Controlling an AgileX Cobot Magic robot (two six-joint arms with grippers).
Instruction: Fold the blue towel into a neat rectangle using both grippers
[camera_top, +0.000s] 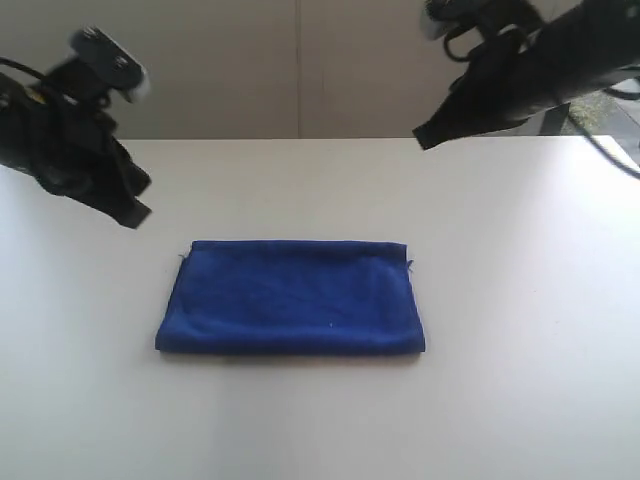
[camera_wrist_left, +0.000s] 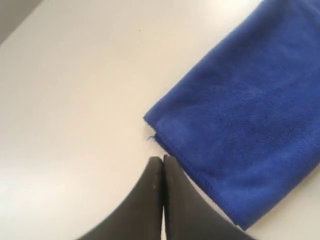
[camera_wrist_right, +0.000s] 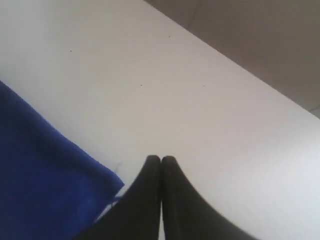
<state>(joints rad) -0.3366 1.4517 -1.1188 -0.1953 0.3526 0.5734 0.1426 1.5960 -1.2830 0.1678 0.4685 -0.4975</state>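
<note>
White matte tabletop (camera_top: 520, 400), folded royal-blue terry towel (camera_top: 292, 297) lying flat near its middle. Black two-finger left gripper (camera_top: 133, 212) and right gripper (camera_top: 422, 141) hover pinched shut, empty; arms cut off at frame edges.

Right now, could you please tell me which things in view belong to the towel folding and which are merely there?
Part of the job: blue towel, left gripper, right gripper, both shut and off the cloth.
Just there: white table, wall behind it.
</note>
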